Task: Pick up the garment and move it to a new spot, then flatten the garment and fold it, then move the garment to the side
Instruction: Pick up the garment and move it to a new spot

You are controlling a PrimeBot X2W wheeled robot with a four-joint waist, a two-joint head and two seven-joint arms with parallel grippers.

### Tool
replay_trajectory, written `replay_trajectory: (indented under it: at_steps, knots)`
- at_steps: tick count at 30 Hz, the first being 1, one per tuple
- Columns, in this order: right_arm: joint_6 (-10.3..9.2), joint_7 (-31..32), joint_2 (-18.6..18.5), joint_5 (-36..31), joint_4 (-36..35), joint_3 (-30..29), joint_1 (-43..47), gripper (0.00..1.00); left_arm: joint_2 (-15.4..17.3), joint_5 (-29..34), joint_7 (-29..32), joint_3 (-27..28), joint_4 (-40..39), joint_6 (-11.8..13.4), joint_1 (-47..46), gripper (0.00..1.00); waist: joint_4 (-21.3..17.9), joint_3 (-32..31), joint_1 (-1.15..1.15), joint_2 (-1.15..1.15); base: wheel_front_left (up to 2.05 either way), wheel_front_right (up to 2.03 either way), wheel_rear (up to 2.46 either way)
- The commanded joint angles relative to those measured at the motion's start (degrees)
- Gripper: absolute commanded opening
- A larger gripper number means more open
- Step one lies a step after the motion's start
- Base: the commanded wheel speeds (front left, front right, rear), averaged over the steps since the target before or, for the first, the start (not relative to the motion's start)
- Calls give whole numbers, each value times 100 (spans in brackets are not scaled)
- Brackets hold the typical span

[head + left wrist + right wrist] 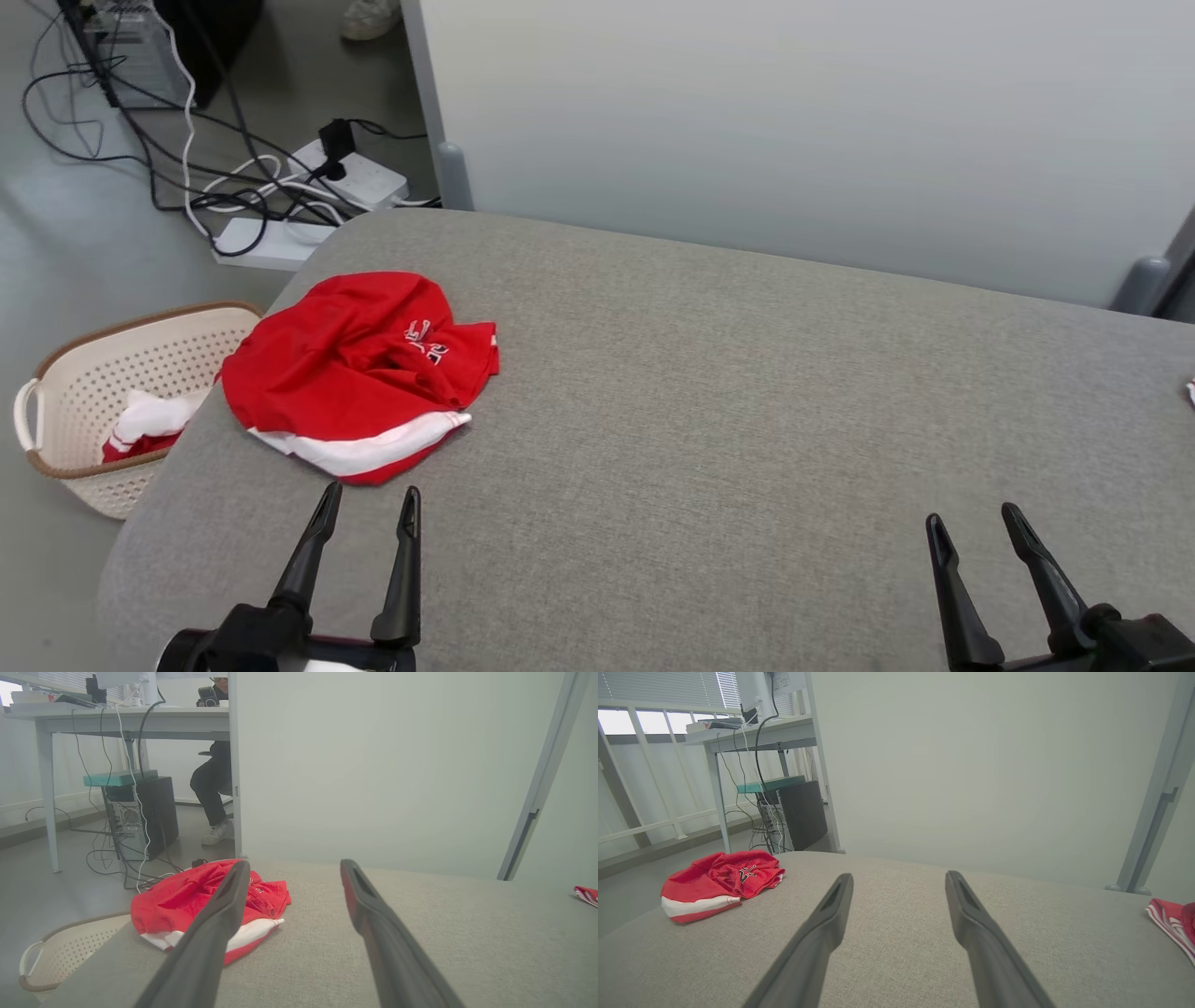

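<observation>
Item 1: red garment (359, 373), crumpled, at the table's (747, 392) far-left corner. Lies just ahead of left claw (371, 499), open and empty. Right claw (971, 518), open and empty, well apart. Left arm nearer.

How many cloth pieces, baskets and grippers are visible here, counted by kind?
Cloth pieces: 3 (crumpled red garment on the table, a second piece at its right edge, a third piece in the basket)
Baskets: 1
Grippers: 2 (left gripper, right gripper, both open)
Total: 6
</observation>
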Motion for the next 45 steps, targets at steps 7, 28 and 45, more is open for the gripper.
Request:
replay_trajectory:
  at_steps: [7, 28, 45]
  knots:
    - [18, -68, -159, 87, -238, 193, -351, 100, -1, -25, -58, 201, -196, 152, -315, 100, 558, 174, 0, 0, 0, 0, 0]
    - [18, -68, -163, 106, -224, 316, -417, 100, -2, -296, -58, 252, -136, 318, -499, 100, 875, 360, 0, 0, 0, 0, 0]
    - [18, -68, -595, 155, -260, 396, -753, 100, -2, -915, 158, 312, 1114, 757, -2110, 100, 534, 1165, 0, 0, 0, 0, 0]
